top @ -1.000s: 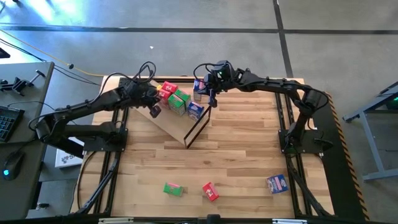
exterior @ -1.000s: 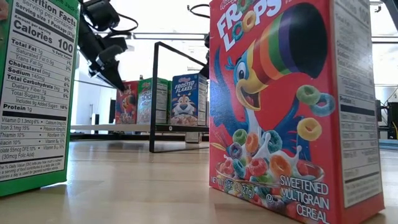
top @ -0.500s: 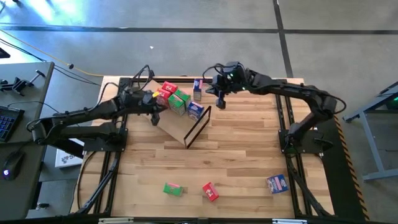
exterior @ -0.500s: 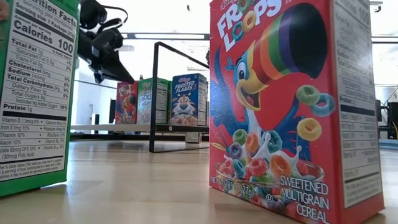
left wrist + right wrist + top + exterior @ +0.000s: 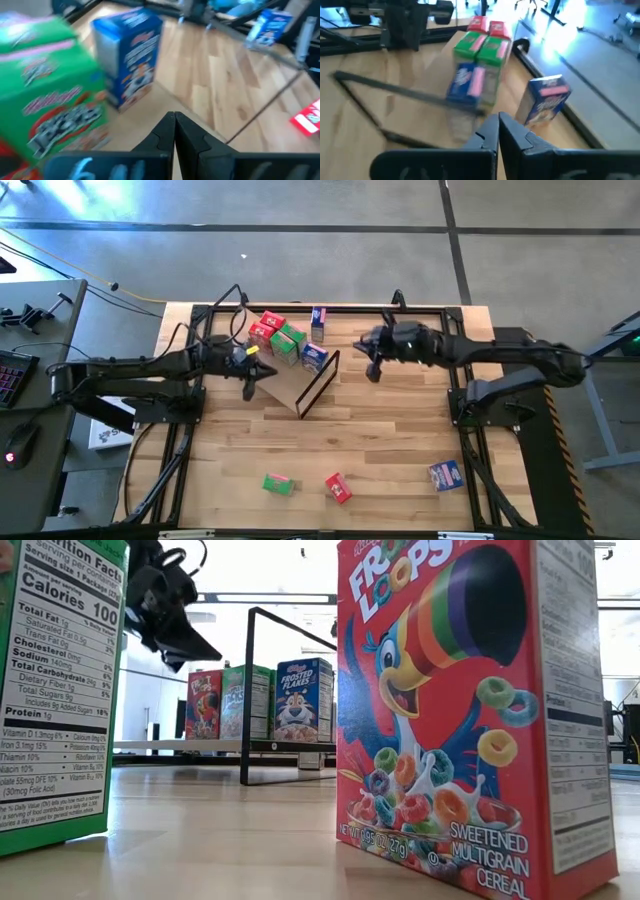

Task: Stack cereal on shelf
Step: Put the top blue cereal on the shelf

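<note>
The shelf, a tan panel with a dark frame, lies slanted at the table's far left. Red, green and blue cereal boxes stand on it. One more blue box stands on the table just beyond it. My left gripper is shut and holds nothing, over the shelf's left part. My right gripper is shut and holds nothing, right of the shelf. In the low view my left gripper hangs above the shelf; my right gripper is hidden behind the near red box.
Near the table's front edge stand a green box, a red box and a blue box. Close to the low camera the green box and the red box hide much of the table.
My right gripper has drawn away from the blue box at the far edge, toward the table's right and near side, still shut. My left gripper has pulled back from the boxes on the shelf toward the near edge and tipped from steeply down to nearer level. The boxes have stayed put.
</note>
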{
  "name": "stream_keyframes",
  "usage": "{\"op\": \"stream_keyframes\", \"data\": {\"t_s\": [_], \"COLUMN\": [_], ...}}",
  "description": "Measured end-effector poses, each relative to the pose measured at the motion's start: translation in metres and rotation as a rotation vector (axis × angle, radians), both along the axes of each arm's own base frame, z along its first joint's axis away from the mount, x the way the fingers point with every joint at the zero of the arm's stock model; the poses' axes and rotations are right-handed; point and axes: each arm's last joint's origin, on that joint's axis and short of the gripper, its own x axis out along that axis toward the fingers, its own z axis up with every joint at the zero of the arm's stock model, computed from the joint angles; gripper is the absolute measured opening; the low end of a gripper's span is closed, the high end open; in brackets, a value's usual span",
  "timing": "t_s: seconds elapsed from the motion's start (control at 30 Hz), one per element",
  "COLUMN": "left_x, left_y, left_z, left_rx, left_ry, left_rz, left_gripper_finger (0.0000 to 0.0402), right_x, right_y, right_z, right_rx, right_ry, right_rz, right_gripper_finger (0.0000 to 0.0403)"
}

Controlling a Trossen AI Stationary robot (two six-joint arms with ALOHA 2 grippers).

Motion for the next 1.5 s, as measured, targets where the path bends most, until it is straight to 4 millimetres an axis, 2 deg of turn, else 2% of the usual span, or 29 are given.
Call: {"op": "stream_keyframes", "data": {"t_s": [0.13,0.27,0.43,0.53,0.63,0.8,0.93,1.1,1.2,1.3,1.4,1.5], "left_x": [0.004,0.007,0.008,0.010,0.013,0.018,0.020,0.020,0.019,0.018,0.017,0.017], "left_y": [-0.010,-0.017,-0.018,-0.017,-0.015,-0.007,0.000,0.007,0.010,0.012,0.012,0.012], "left_z": [0.004,0.007,0.005,0.003,-0.002,-0.013,-0.018,-0.018,-0.019,-0.019,-0.021,-0.021], "left_rx": [0.033,0.049,0.068,0.061,0.062,0.074,0.074,0.078,0.087,0.113,0.141,0.154], "left_ry": [-0.044,-0.067,-0.055,-0.049,-0.011,0.053,0.077,0.073,0.080,0.094,0.121,0.131], "left_rz": [-0.061,-0.084,-0.045,-0.022,0.025,0.104,0.144,0.184,0.216,0.247,0.256,0.253], "left_gripper_finger": [0.0000,0.0000,0.0000,0.0000,0.0000,0.0000,0.0000,0.0000,0.0000,0.0000,0.0000,0.0000], "right_x": [-0.009,-0.011,-0.012,-0.012,-0.012,-0.002,0.020,0.063,0.087,0.109,0.131,0.149], "right_y": [0.030,0.047,0.048,0.040,0.022,-0.033,-0.083,-0.130,-0.152,-0.166,-0.175,-0.179], "right_z": [0.003,-0.005,-0.010,-0.010,-0.004,0.005,0.006,0.009,0.006,0.000,-0.007,-0.007], "right_rx": [0.047,0.098,0.167,0.184,0.197,0.259,0.359,0.506,0.615,0.705,0.746,0.748], "right_ry": [0.022,0.079,0.073,0.069,0.040,-0.016,-0.014,0.041,0.106,0.180,0.239,0.271], "right_rz": [-0.035,-0.087,-0.197,-0.235,-0.284,-0.300,-0.273,-0.283,-0.365,-0.450,-0.505,-0.543], "right_gripper_finger": [0.0000,0.0000,0.0000,0.0000,0.0000,0.0018,0.0072,0.0168,0.0226,0.0267,0.0286,0.0288]}}
